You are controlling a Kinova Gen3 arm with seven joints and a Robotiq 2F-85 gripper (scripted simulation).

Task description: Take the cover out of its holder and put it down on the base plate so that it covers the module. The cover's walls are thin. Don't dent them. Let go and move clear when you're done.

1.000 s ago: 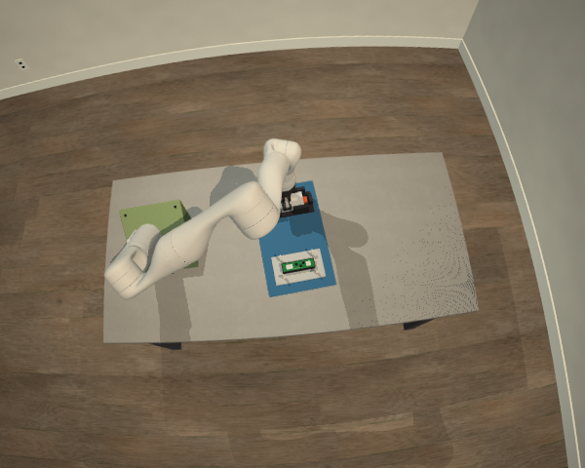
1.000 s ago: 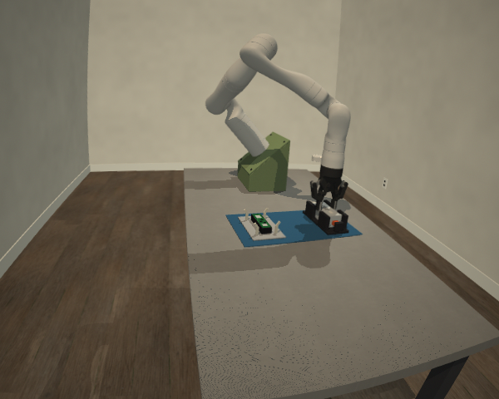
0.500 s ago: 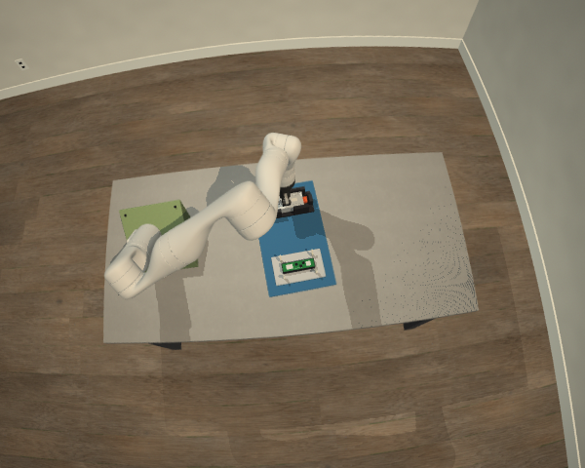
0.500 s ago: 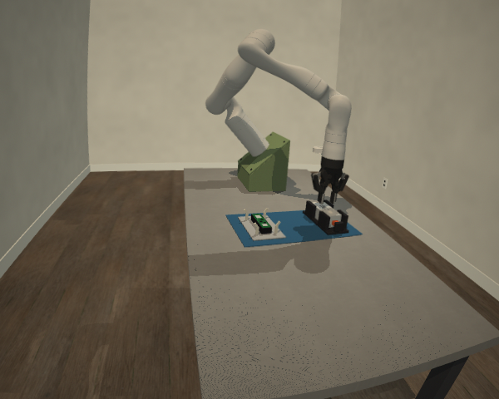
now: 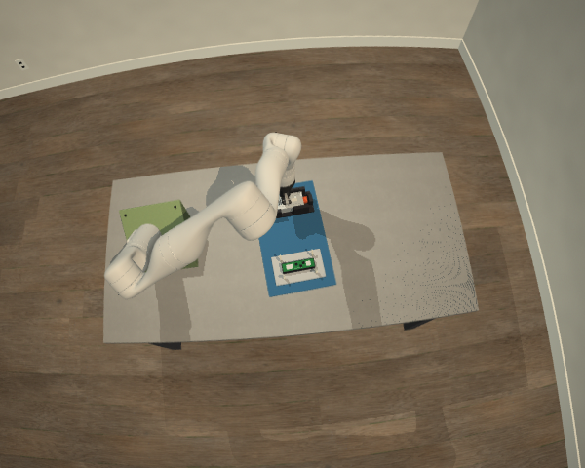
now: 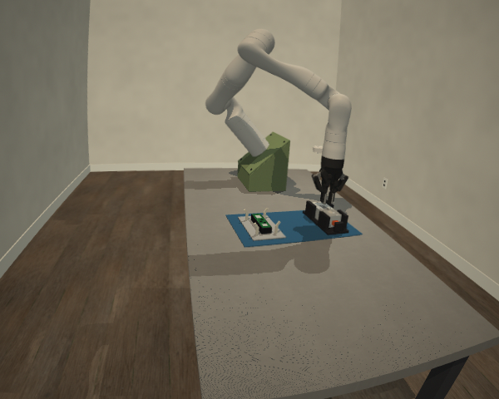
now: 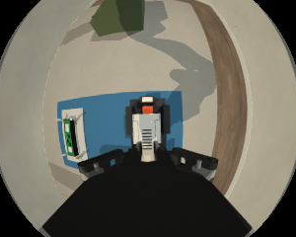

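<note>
Grey cover [image 5: 297, 196] [image 6: 332, 218] [image 7: 149, 125] is seated in the black holder [image 5: 310, 207] [image 6: 323, 220] [image 7: 128, 120] on the blue mat [image 5: 292, 240] [image 6: 292, 223] [image 7: 106, 123]. My jaws [image 5: 287, 199] [image 6: 328, 200] are nearly together above the cover, clamped on nothing. In the top view, the white base plate [image 5: 279, 280] [image 6: 279, 235] [image 7: 80, 115] lies at 6 o'clock from the holder, bearing the uncovered green module [image 5: 298, 265] [image 6: 260, 222] [image 7: 69, 138].

The grey table [image 5: 404, 201] [image 6: 327, 309] [image 7: 113, 64] carries a blue mat [image 5: 292, 239] [image 6: 290, 225] [image 7: 106, 118].
</note>
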